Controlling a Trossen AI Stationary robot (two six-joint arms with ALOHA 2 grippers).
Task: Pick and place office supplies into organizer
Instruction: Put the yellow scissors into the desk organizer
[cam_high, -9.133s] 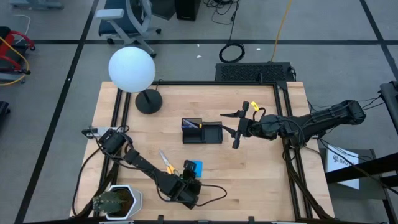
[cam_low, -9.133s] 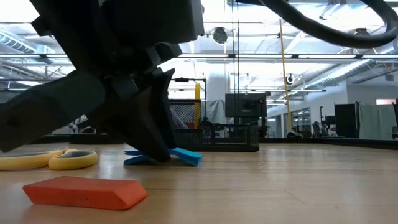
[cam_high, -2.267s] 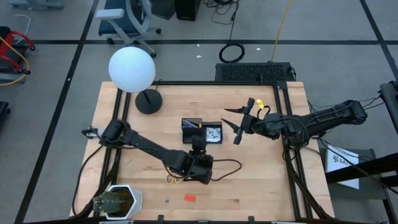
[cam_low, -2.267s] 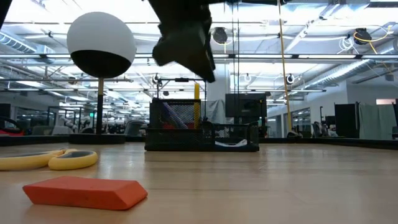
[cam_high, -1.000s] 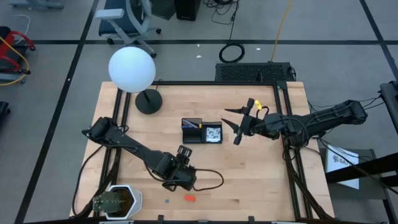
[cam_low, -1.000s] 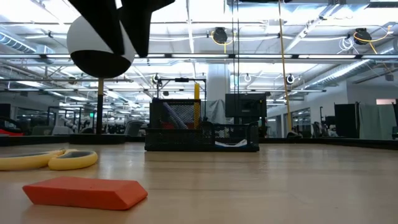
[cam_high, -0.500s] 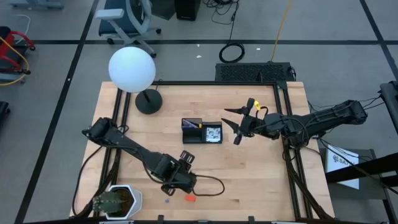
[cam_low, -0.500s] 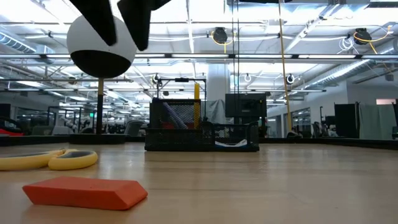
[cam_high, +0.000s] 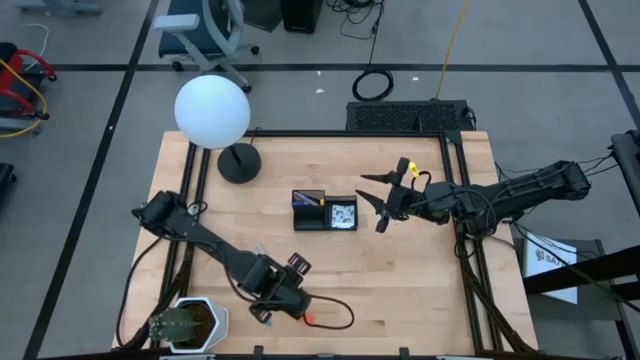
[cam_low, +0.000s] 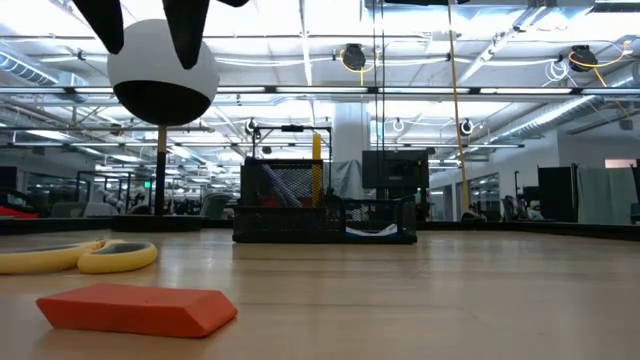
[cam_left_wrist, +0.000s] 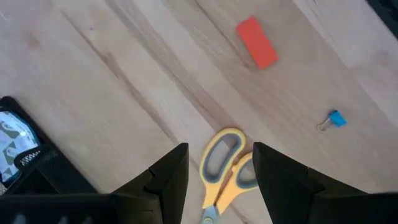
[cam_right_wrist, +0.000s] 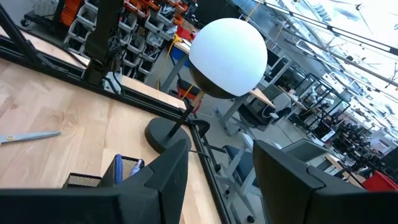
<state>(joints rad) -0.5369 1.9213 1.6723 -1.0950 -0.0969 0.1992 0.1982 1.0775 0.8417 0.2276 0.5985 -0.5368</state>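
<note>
Pale wooden table (cam_high: 400, 290), black mesh organizer (cam_high: 324, 212) at centre. Left gripper (cam_left_wrist: 217, 177) open above yellow-handled scissors (cam_left_wrist: 222, 171), near red eraser (cam_left_wrist: 257, 42). Right gripper (cam_high: 378, 203) open beside organizer

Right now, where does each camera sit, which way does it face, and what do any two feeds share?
High: overhead, straight down on the table; both arms, left tool, right tool.
Low: table height, level toward the organizer; left fingers at top.
Left wrist: down onto scissors, eraser, clip; own open tool.
Right wrist: across table at lamp; own open tool.
Shared: low and left wrist both show scissors and eraser.
</note>
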